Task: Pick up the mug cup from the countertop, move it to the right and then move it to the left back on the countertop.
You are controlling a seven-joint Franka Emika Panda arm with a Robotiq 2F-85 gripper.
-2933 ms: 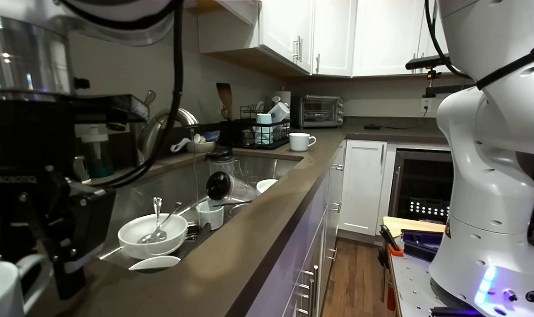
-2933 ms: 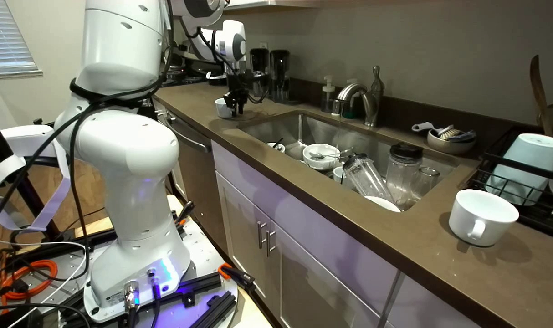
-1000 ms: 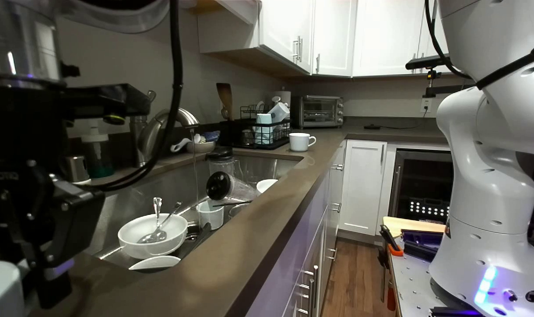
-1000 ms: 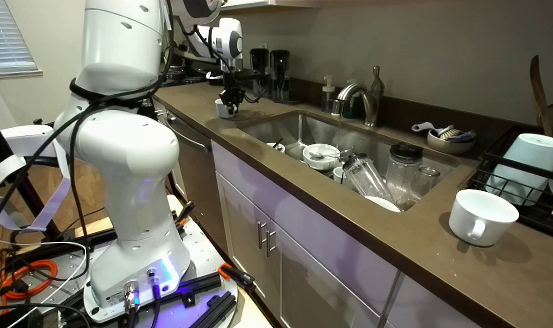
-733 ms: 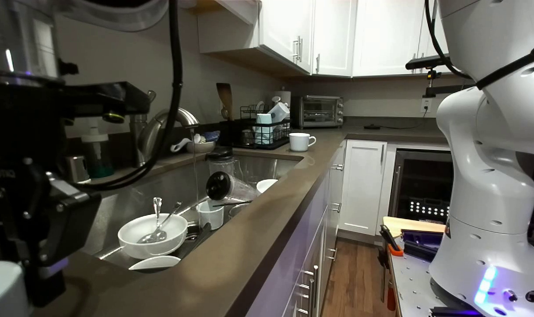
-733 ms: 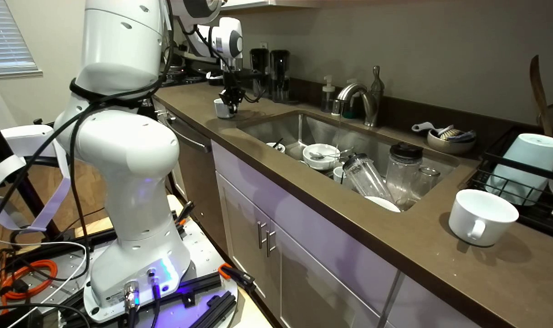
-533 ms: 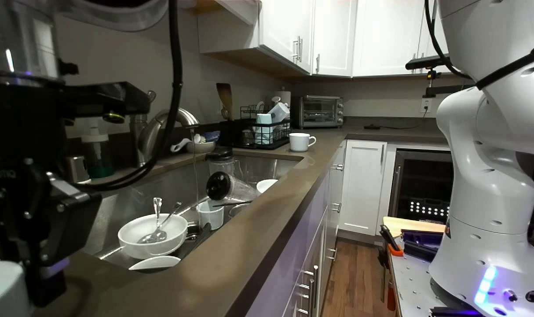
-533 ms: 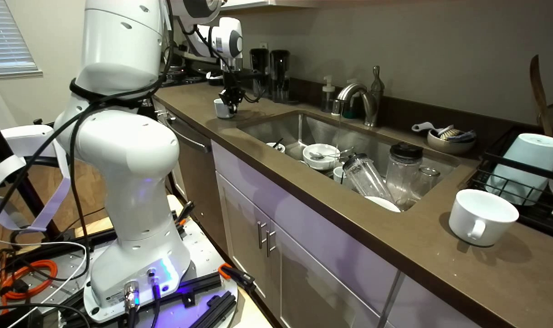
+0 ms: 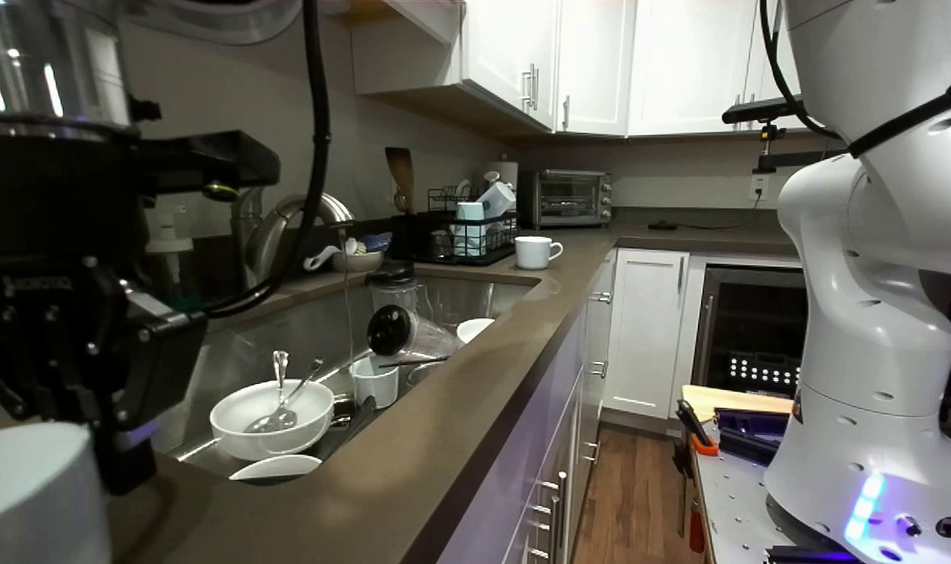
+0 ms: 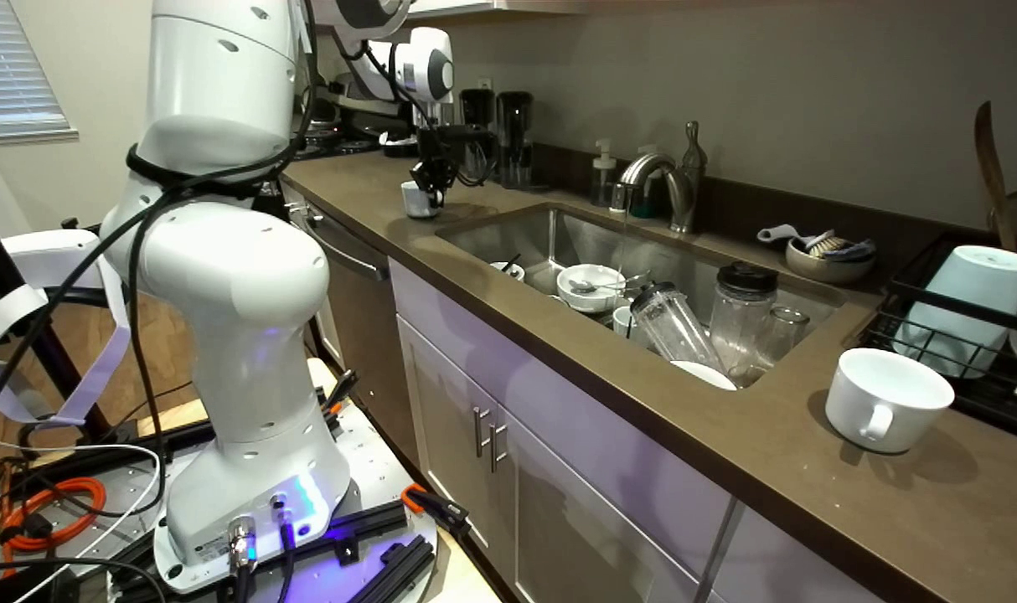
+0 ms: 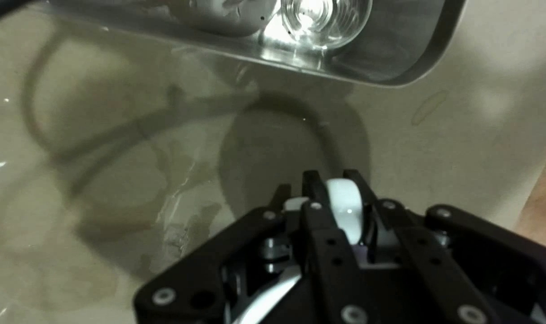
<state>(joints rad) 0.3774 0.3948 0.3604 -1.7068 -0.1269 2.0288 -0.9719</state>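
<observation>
Mug cup (image 9: 37,501), glossy white, near upright, at the countertop (image 10: 642,377) just beside a corner of the steel sink (image 10: 521,239); cannot tell whether its base touches down. Gripper (image 11: 332,180) clamped on the mug's handle (image 11: 346,211), fingers (image 11: 315,189) on either side of it in the wrist view. In the sink: white bowl (image 9: 264,445) with utensils (image 9: 280,364) leaning in it, black-lidded clear bottle (image 9: 432,335) lying tilted, clear jar (image 10: 739,314) upright. Faucet (image 10: 680,197) at the sink's back edge. Past the sink's other end, in both exterior views, a second white mug (image 10: 881,410) stands on the countertop, well apart from the gripper, near the black dish rack (image 9: 464,261). Pale blue tumbler (image 10: 973,289) in the rack. Toaster oven (image 9: 573,196) farther along the countertop in an exterior view. White robot arm (image 10: 215,260) stands beside the white cabinets (image 10: 592,502), its end above the mug
</observation>
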